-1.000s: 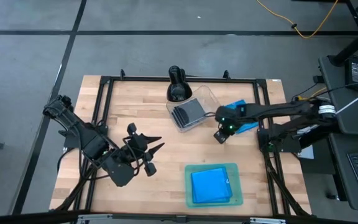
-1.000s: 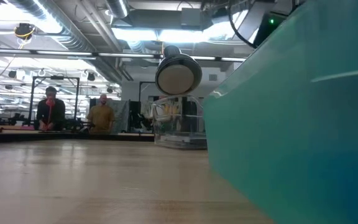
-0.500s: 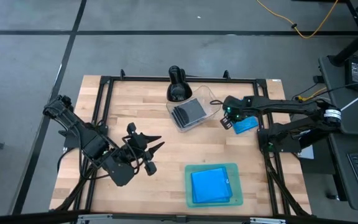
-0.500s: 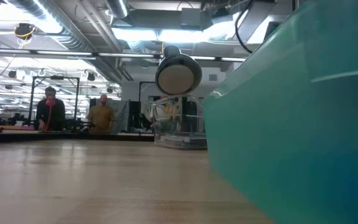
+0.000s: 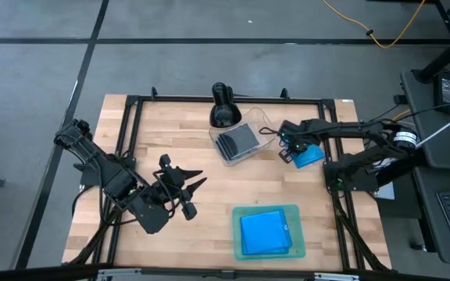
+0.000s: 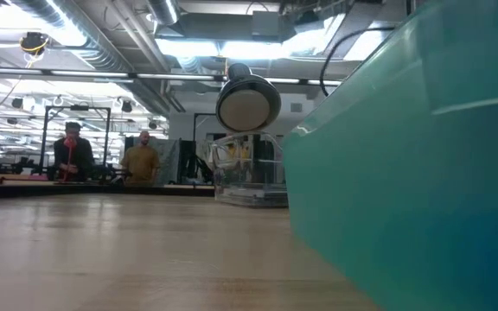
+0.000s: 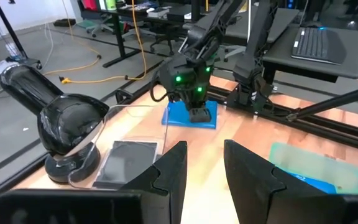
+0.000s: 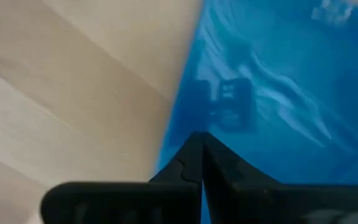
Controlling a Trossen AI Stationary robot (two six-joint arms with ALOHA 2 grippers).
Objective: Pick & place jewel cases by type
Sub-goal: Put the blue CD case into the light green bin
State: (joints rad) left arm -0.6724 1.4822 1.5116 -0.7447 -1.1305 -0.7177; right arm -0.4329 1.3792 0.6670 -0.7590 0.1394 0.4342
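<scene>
One bright blue case (image 5: pixel 309 156) lies flat on the table right of the clear tub (image 5: pixel 241 140). It also shows in the right wrist view (image 8: pixel 278 93) and in the left wrist view (image 7: pixel 188 118). My right gripper (image 5: pixel 287 151) (image 8: pixel 201 146) is shut and points down at the case's edge nearest the tub. Black disc cases (image 5: pixel 237 140) lie in the tub. More blue cases (image 5: pixel 266 232) lie in the teal tray (image 5: pixel 266 208). My left gripper (image 5: pixel 196 180) (image 7: pixel 204 149) waits open over the table's left half. My right gripper comes from above with shut fingertips (image 8: pixel 191 155) at the blue case's edge (image 8: pixel 185 124) on the tub's side. The case lies flat on the table. Whether the tips press on it, I cannot tell.
A black device with a rounded head (image 5: pixel 223 105) (image 6: pixel 247 104) stands at the far edge behind the tub. The teal tray's wall (image 6: pixel 405 173) fills the low view's right. A black frame rail (image 5: pixel 131 140) borders the table. People sit in the room beyond (image 6: pixel 72 155).
My right gripper has moved from the bare table just right of the tub toward the far and right edges, and stands now at the blue case's edge. My left arm has kept still.
</scene>
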